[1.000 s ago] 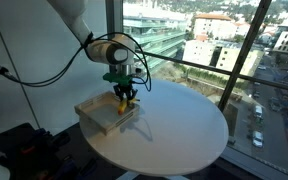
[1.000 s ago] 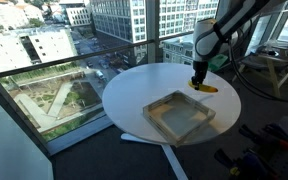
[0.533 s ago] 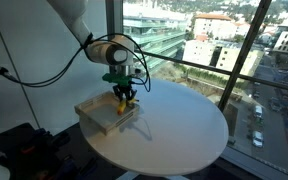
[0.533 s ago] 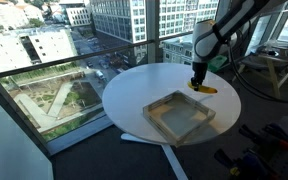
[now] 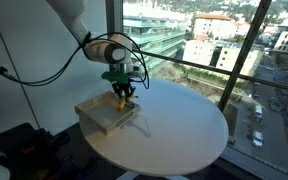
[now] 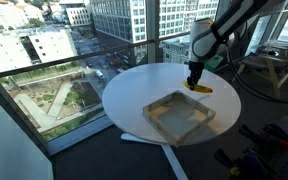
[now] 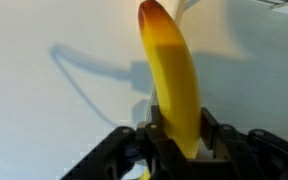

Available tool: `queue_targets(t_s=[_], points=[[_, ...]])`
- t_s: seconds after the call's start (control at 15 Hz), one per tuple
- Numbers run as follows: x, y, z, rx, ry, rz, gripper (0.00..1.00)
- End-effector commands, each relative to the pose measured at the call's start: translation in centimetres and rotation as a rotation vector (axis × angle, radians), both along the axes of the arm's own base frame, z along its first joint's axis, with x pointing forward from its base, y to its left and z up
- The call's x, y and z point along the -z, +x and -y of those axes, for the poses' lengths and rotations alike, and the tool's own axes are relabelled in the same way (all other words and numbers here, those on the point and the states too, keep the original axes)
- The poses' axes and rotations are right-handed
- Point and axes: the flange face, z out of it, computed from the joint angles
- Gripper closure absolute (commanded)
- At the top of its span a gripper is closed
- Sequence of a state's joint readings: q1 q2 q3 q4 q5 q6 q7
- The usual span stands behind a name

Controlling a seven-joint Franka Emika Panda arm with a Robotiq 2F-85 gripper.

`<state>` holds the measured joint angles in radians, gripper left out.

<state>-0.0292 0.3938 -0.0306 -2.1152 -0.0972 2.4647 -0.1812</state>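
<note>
Your arm [image 5: 102,47] hangs wrist-down, jaws clenched on the banana [image 7: 174,85], tip at 12 o'clock. Tray [image 6: 179,115] edge just beside; tabletop [image 7: 44,95] spreads toward 9 o'clock.

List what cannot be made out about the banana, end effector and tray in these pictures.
Wrist view: lower end of the banana, hidden behind the end effector and cut by the bottom edge.
Both exterior views: whether the banana touches the table, too small.
An exterior view: far corner of the tray, behind the end effector.
</note>
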Motion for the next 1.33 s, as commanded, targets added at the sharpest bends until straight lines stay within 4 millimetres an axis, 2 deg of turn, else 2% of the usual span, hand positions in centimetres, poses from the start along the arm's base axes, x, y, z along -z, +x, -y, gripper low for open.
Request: queue_targets(t_s=[0.0, 0.47, 1.27], points=[[-0.8, 0.3, -0.7, 0.042, 0.004, 0.005, 0.84], [-1.1, 0.6, -2.7, 0.136, 0.004, 0.003, 0.84], [-2.0, 1.5, -7.7, 0.174, 0.027, -0.002, 0.84]])
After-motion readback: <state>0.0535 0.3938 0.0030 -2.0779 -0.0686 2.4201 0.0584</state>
